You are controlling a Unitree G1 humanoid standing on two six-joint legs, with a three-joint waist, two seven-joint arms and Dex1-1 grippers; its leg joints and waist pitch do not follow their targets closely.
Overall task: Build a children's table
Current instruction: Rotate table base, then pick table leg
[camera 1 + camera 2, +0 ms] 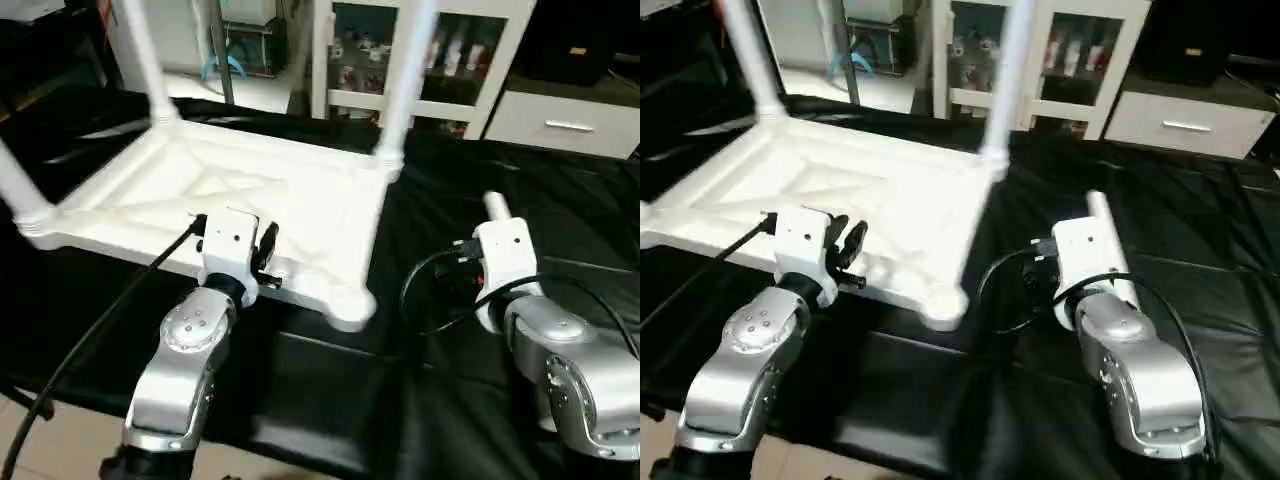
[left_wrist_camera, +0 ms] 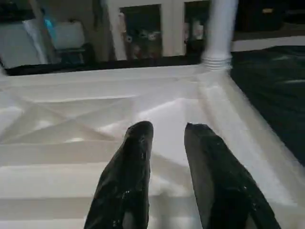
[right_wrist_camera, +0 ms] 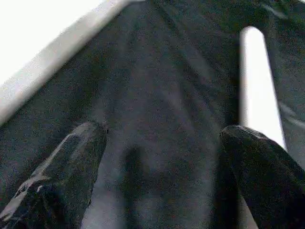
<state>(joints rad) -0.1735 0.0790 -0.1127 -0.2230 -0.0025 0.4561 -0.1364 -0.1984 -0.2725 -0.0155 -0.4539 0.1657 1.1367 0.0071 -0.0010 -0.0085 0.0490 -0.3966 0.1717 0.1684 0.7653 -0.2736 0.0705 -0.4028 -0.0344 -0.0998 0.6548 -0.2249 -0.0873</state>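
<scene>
The white tabletop (image 1: 235,195) lies upside down on the black work table, its X-ribs facing up. Three white legs stand in its corner sockets: far left (image 1: 145,60), far right (image 1: 405,70) and near left (image 1: 15,185). The near right socket (image 1: 350,305) holds nothing. A loose white leg (image 3: 257,81) lies on the black cover, its tip (image 1: 494,206) showing past my right wrist. My right gripper (image 3: 164,131) is wide open just over the cover, with the leg beside one finger. My left gripper (image 2: 169,129) hovers over the tabletop's near rim, fingers a little apart and empty.
A white glass-door cabinet (image 1: 470,50) and a drawer unit (image 1: 565,120) stand behind the work table. A black cable (image 1: 100,310) runs from my left wrist to the floor, and another loops (image 1: 430,290) beside my right wrist. The black cover (image 1: 330,390) stretches to the near edge.
</scene>
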